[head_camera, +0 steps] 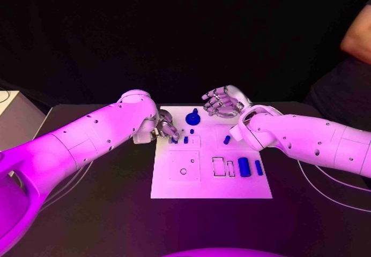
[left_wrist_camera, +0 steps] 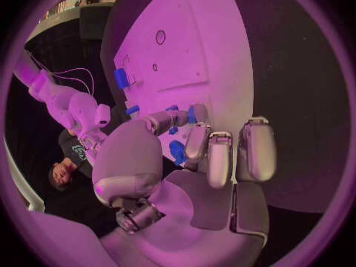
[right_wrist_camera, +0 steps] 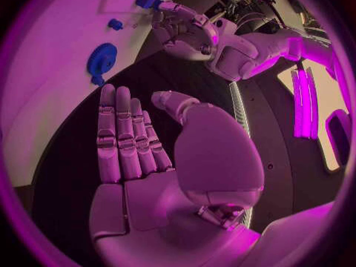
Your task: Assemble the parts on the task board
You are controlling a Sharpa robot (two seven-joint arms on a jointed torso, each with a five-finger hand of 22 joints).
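**Left hand on a small part, right hand free**

My left hand point(head_camera: 164, 130) is down at the task board point(head_camera: 210, 184)'s far left corner, fingertips curled in on a small blue part point(left_wrist_camera: 177, 152); looks pinched, though it's half hidden; my right hand point(head_camera: 223, 101) hovers past the far edge, fingers straight and together, holding nothing; the round blue part point(head_camera: 193, 119) sits beside it; two blue bars point(head_camera: 250, 167) lie on the board's right side.

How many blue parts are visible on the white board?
7: round disc at far edge, three small pieces mid-board, one at the left fingertips, two bars right. Left hand may hide more.
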